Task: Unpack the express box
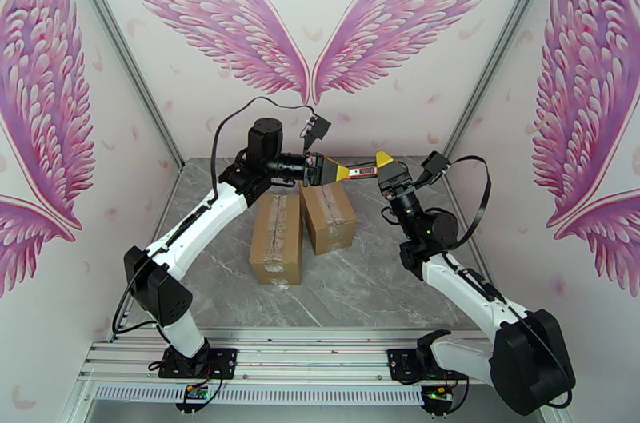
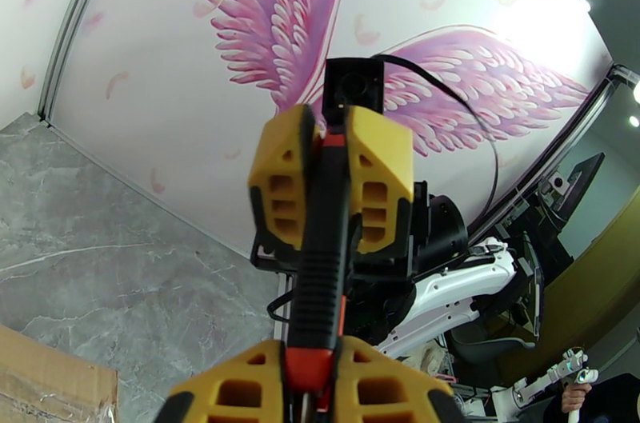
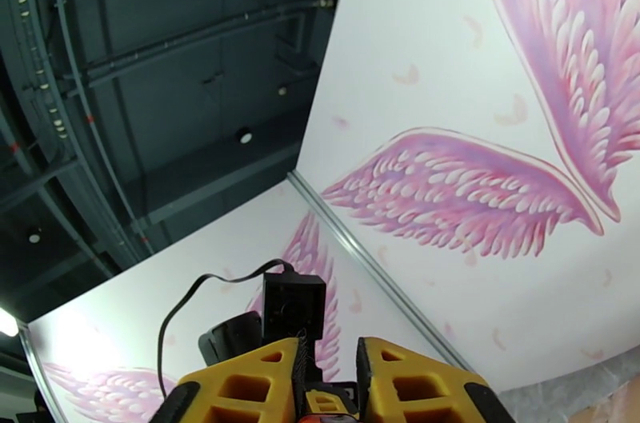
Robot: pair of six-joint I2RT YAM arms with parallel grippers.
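Your left end effector point(image 1: 324, 170) is clamped narrow on one end of a utility knife point(image 1: 360, 171), and your right end effector point(image 1: 384, 165) faces it with its yellow fingers point(image 2: 282, 181) pressed to both sides of the other end. The knife hangs level between them, above the far end of the boxes. From the left wrist, the ribbed black handle point(image 2: 320, 273) runs straight from the left end effector point(image 2: 308, 369) into the right one point(image 2: 332, 177).

Two taped cardboard express boxes lie side by side on the marble surface point(image 1: 360, 281), touching or nearly so: the left box point(image 1: 277, 237) nearer you, the right box point(image 1: 328, 217) further back. Each has a tape seam point(image 1: 278, 226) running down its lid.

Expect the knife to be rigid and slim. Hold it on the ribbed section so it will not twist. The boxes look light and stiff, and will probably slide on the smooth stone under a cut. Brace one by pressing on the lid beside the seam, not on the glossy tape. Cut shallow, since you cannot see what lies inside.
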